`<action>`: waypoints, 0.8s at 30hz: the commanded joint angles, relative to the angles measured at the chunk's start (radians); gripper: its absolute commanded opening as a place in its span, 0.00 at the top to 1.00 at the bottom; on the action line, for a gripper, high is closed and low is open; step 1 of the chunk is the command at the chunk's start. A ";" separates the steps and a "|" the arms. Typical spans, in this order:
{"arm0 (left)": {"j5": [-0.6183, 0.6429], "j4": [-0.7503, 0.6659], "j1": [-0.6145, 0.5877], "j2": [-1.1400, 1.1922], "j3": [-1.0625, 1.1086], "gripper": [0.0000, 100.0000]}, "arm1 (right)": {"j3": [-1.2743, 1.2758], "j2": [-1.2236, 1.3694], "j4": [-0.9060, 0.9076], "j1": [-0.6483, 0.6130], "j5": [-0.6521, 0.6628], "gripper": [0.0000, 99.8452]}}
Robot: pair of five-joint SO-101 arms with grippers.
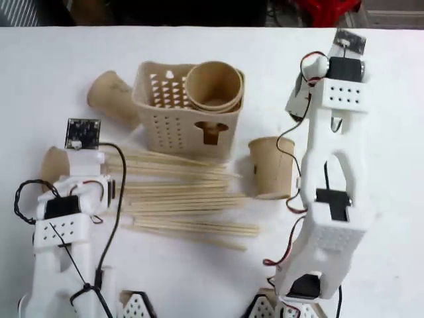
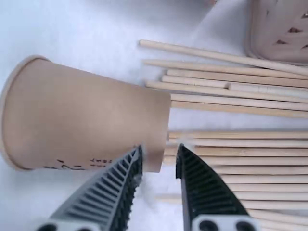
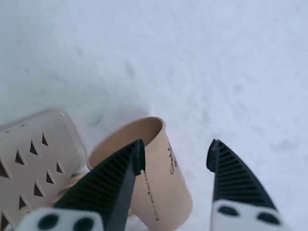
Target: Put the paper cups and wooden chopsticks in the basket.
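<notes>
A white bench carries a tan slotted basket with nested cups already standing inside it. A far cup lies on its side just beside the basket. Wooden chopsticks lie in a loose fan on the bench in front of the basket, between the two arms.

The left gripper hangs low over a tipped cup that lies beside the chopstick ends. Its jaws are parted by a narrow gap and grasp nothing, with one tip close to the cup's base.

The right gripper hovers above a right-hand cup near the basket's corner. Its jaws are spread wide and empty. This cup seems to lie on its side, though that is hard to tell.

The cup-gathering step looks underway, with three cups and all the chopsticks still outside. Next, each gripper likely needs to drop lower, straddle a cup wall and close gently so the thin paper is not crushed.
</notes>
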 commanded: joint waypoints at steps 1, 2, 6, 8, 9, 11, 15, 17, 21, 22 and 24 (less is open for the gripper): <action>-0.006 -0.015 0.013 0.002 0.005 0.87 | -0.083 0.027 0.007 -0.038 -0.054 0.77; -0.006 -0.015 0.013 0.002 0.005 0.87 | -0.112 0.044 0.007 -0.041 -0.054 0.77; -0.006 -0.015 0.013 0.002 0.005 0.87 | -0.186 0.117 0.008 -0.042 -0.054 0.77; -0.006 -0.015 0.012 0.001 0.005 0.87 | -0.190 0.162 0.010 -0.048 -0.054 0.77; -0.006 -0.015 0.012 -0.001 0.005 0.87 | -0.190 0.186 0.012 -0.053 -0.054 0.77; -0.006 -0.015 0.010 -0.001 0.005 0.87 | -0.189 0.245 0.015 -0.058 -0.054 0.77; -0.006 -0.015 0.010 -0.002 0.005 0.87 | -0.176 0.321 0.019 -0.058 -0.048 0.78; -0.006 -0.015 0.010 -0.002 0.005 0.87 | -0.138 0.329 0.019 -0.056 -0.044 0.78; -0.006 -0.015 0.010 -0.002 0.005 0.87 | -0.017 0.311 0.019 -0.058 -0.003 0.78; -0.006 -0.015 0.010 -0.002 0.005 0.87 | 0.009 0.302 0.019 -0.058 0.020 0.79; -0.006 -0.015 0.010 -0.002 0.005 0.87 | 0.054 0.271 0.019 -0.050 0.058 0.83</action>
